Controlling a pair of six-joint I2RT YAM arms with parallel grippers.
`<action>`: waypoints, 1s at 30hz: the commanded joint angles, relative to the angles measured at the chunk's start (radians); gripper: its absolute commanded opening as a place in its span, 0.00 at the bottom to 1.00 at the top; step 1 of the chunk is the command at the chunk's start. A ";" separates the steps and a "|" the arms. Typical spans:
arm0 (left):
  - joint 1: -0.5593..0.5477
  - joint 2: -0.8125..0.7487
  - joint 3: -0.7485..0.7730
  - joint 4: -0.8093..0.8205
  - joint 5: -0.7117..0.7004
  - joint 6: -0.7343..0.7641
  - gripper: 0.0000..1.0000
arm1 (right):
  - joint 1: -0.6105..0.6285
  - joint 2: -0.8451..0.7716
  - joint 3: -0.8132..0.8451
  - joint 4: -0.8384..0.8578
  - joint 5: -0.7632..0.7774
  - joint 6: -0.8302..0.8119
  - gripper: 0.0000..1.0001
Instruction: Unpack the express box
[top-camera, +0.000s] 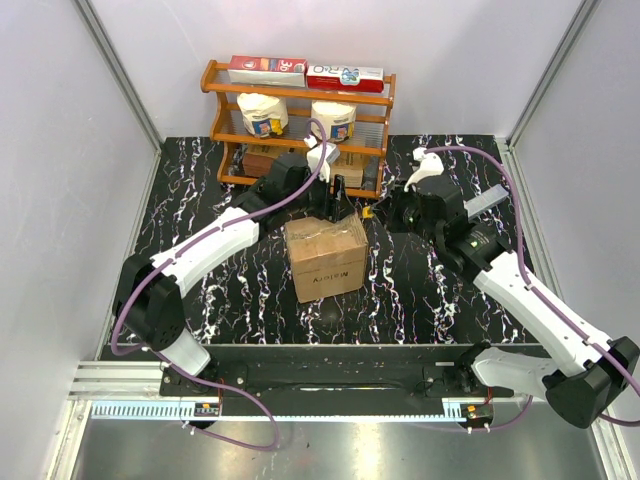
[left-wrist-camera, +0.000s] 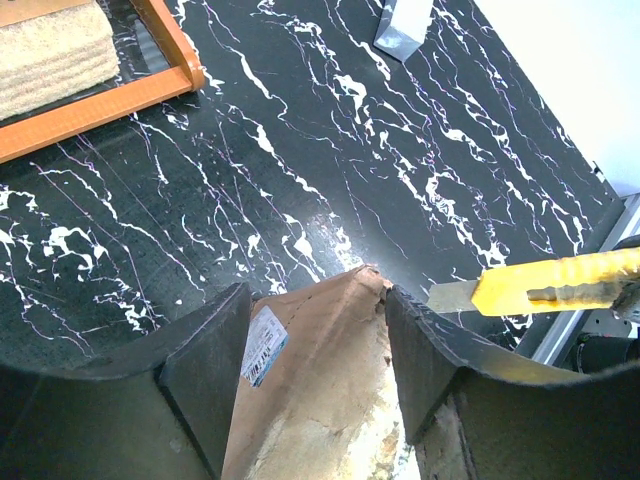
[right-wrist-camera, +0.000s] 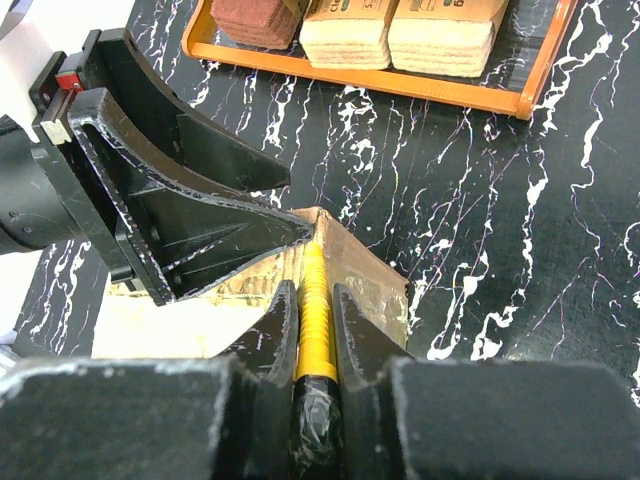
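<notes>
The express box (top-camera: 325, 260), a brown taped carton with a white label, stands in the middle of the black marbled table. My left gripper (top-camera: 336, 205) reaches over its far top edge. In the left wrist view the left gripper (left-wrist-camera: 317, 295) is part open at the box's top edge, with nothing between its jaws. My right gripper (top-camera: 398, 213) is shut on a yellow utility knife (top-camera: 367, 212). The knife's blade (left-wrist-camera: 452, 294) points at the box's far right corner. In the right wrist view the knife (right-wrist-camera: 315, 320) points at the box's top edge (right-wrist-camera: 372, 280) from between the fingers of the right gripper (right-wrist-camera: 313, 292).
A wooden rack (top-camera: 300, 95) stands against the back wall, close behind both grippers. It holds red boxes, two white tubs and sponges (right-wrist-camera: 345, 30). A grey flat piece (top-camera: 485, 203) lies at the right. Walls close in the table on three sides.
</notes>
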 joint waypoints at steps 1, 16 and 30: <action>-0.004 -0.023 -0.025 -0.035 -0.019 0.024 0.60 | 0.004 0.011 0.035 0.038 0.033 -0.025 0.00; -0.007 -0.022 -0.022 -0.028 -0.019 0.029 0.60 | 0.004 0.020 0.054 0.054 0.033 -0.034 0.00; -0.007 -0.023 -0.034 -0.028 -0.028 0.026 0.59 | 0.005 0.007 -0.012 0.034 -0.047 0.009 0.00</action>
